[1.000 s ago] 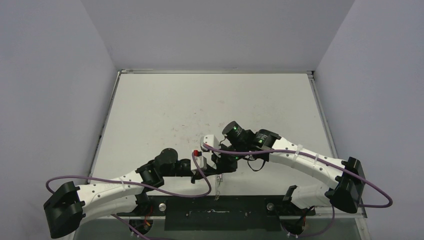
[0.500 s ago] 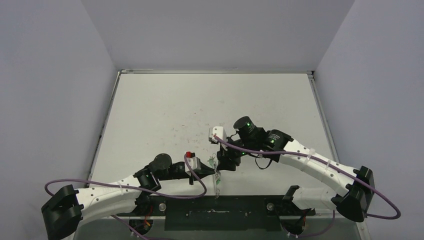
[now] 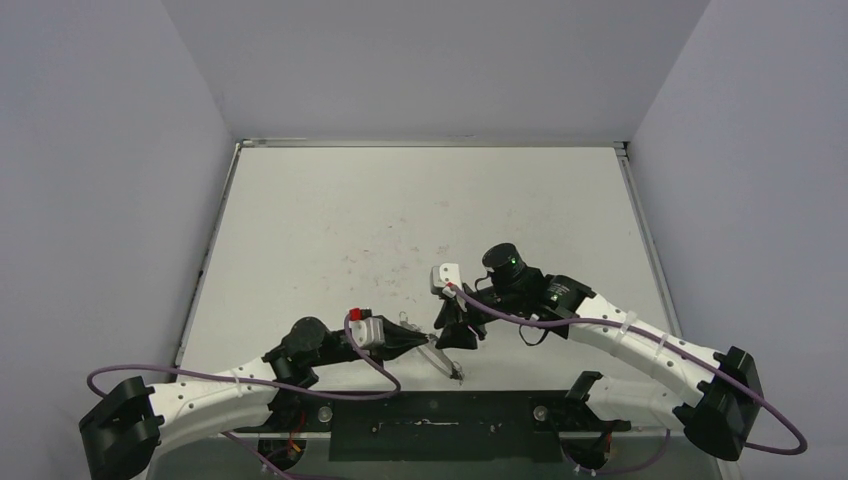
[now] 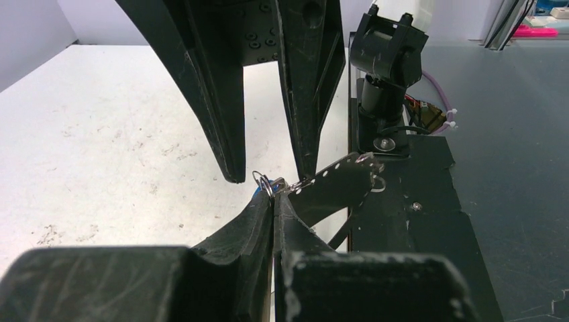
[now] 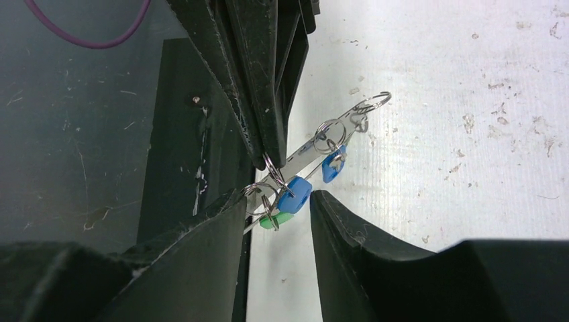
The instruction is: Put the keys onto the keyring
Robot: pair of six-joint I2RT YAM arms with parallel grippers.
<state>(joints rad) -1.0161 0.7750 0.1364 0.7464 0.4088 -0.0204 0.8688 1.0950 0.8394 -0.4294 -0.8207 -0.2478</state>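
My left gripper [image 3: 418,342] [image 4: 274,196] is shut on a small ring of the keyring [image 3: 445,362], whose silvery band [image 4: 335,173] [image 5: 308,151] slants off to the right above the table's near edge. In the right wrist view, keys hang from it by small rings: a blue head [image 5: 295,193], a second blue head [image 5: 332,168] and a green head [image 5: 276,220]. My right gripper [image 3: 452,340] [image 5: 278,196] is open just past the left one. The lower blue and green heads sit between its fingertips [image 5: 322,201]. The key blades are hard to make out.
The black base plate [image 3: 430,425] [image 4: 402,201] runs along the near edge right under the keyring, with the right arm's base post [image 4: 386,67] on it. The scuffed white table [image 3: 400,220] stretches away behind, walled on three sides.
My right gripper has gone from shut to open. The left gripper has risen a little, and the keyring now slants instead of hanging straight.
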